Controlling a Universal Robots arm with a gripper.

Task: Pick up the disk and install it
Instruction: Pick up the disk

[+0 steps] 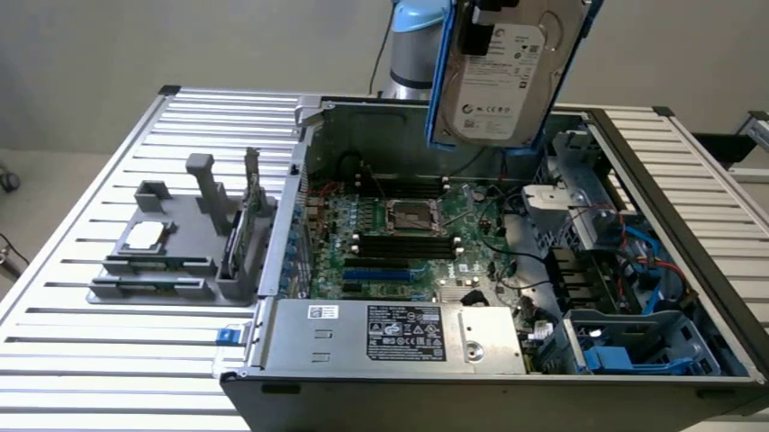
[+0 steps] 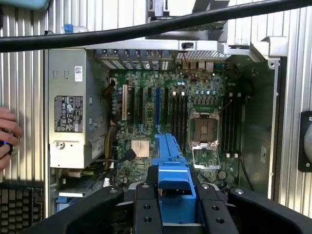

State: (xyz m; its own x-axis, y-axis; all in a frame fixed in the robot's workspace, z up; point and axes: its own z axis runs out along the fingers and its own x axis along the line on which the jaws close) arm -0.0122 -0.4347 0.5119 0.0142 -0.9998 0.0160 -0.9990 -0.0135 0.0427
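One disk (image 1: 505, 72): a silver-grey drive in a blue carrier, held in the air above the open computer case (image 1: 673, 234) (nothing beneath touches it).
Fingers (image 2: 146, 209): about half closed, clamped from both sides on the end of the blue carrier, which is the disk's upper end in the exterior view.
Long axis: near upright, running down from the fingers with a slight tilt, and the white label faces the exterior camera.
Place over the surface (image 1: 72, 297): toward its back edge in the exterior view, over the motherboard (image 1: 409, 234).
Drive cage (image 1: 637, 346): blue-fitted bay in the case's front corner on the exterior view's right, well apart from the disk and much lower.
Person's hand (image 2: 7, 136): on the slatted surface beside the case, near the power supply (image 2: 73, 117).
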